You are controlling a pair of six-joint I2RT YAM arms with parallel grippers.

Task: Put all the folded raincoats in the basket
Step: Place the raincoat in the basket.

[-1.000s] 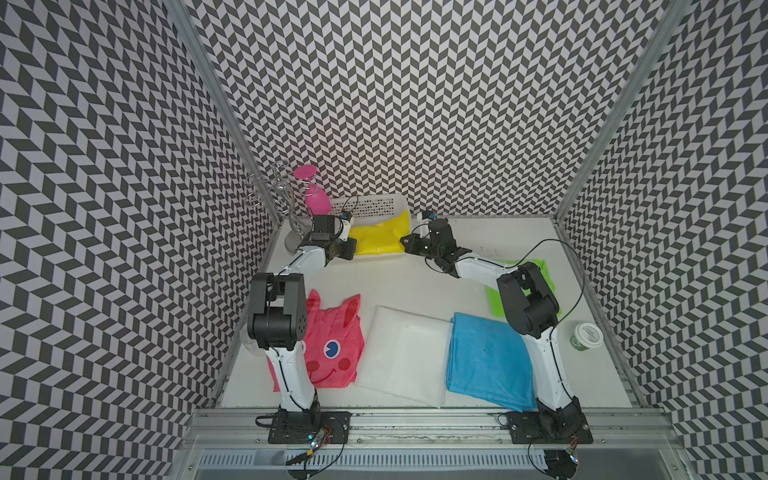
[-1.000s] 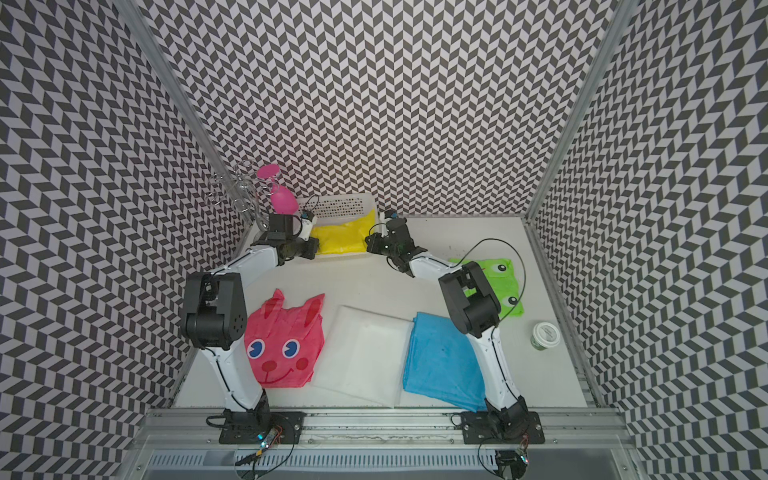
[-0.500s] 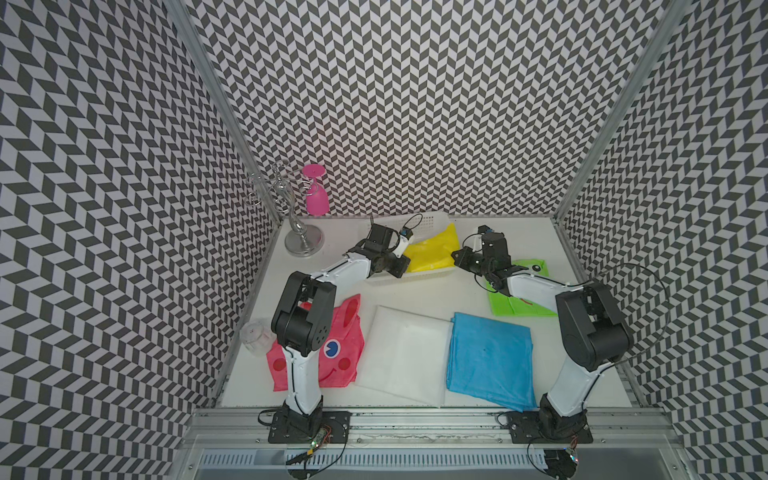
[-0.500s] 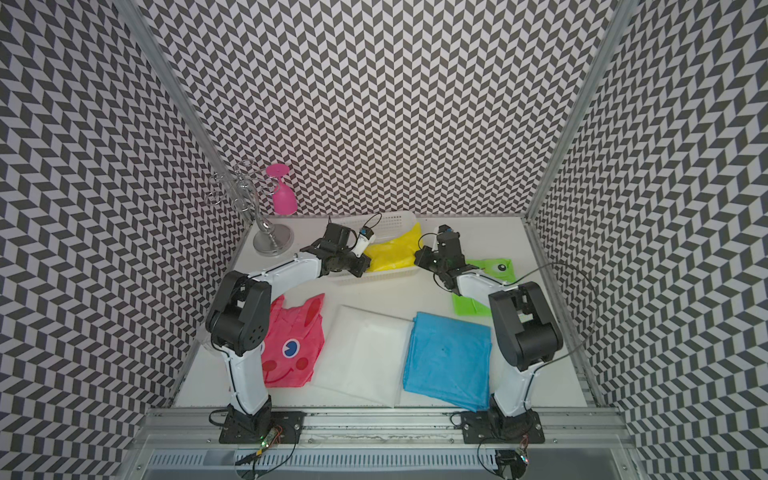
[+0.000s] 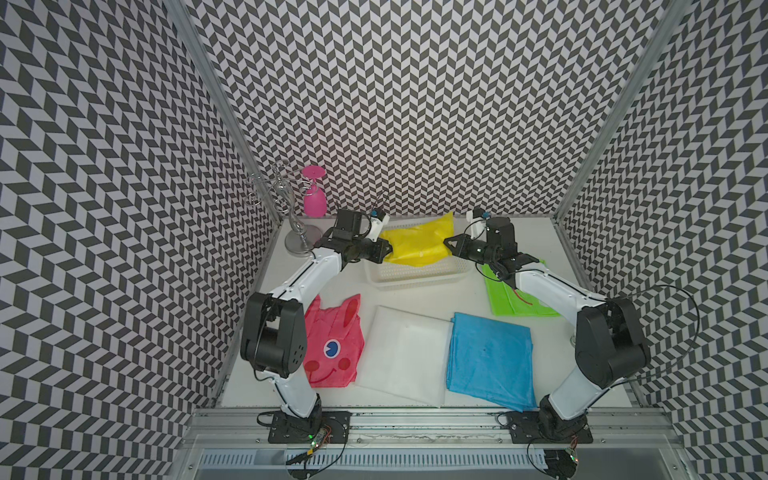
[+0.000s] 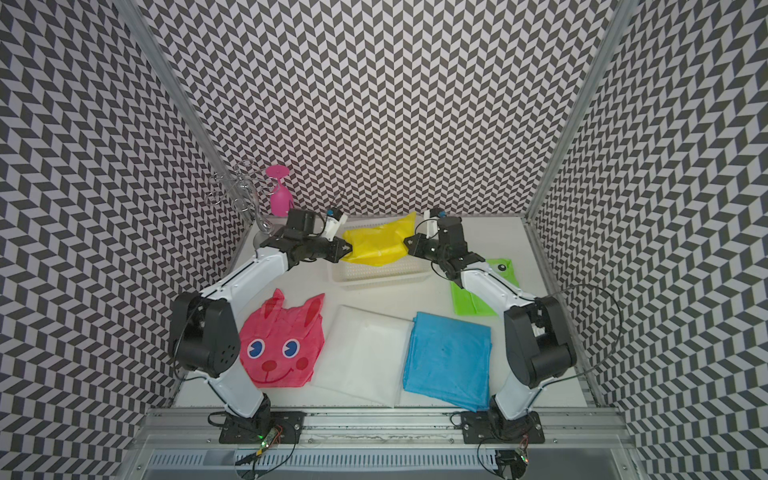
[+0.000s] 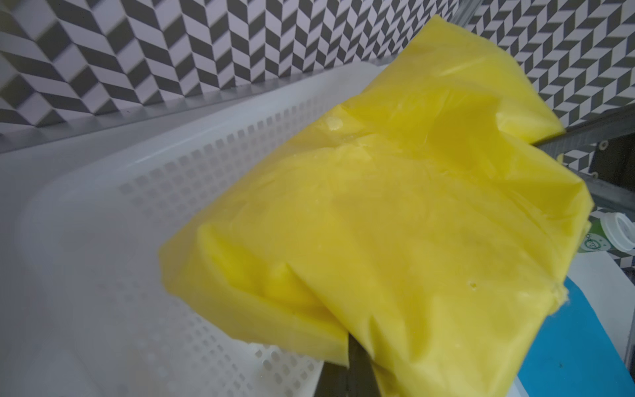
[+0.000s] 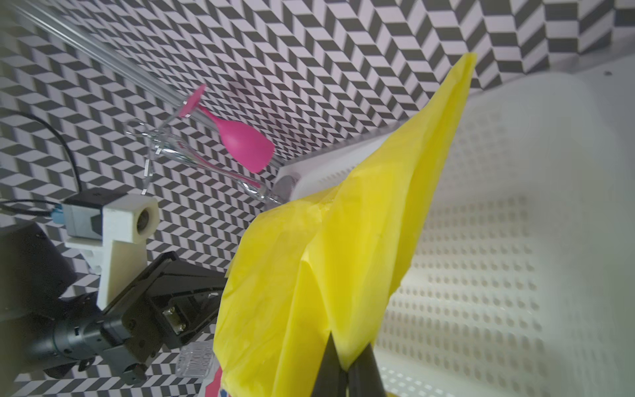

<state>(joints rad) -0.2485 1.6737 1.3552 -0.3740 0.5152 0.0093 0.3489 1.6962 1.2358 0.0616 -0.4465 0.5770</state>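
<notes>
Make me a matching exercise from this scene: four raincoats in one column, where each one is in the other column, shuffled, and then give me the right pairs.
Things:
1. yellow raincoat
2. pink raincoat
3. blue raincoat
4. green raincoat

Places:
A. flat beside the white raincoat, on the right arm's side
B. beside the basket, partly hidden by the right arm
C. held by the left claw and right claw over the basket
D. flat beside the white raincoat, on the left arm's side

Pairs: 1-C, 2-D, 3-A, 4-B
</notes>
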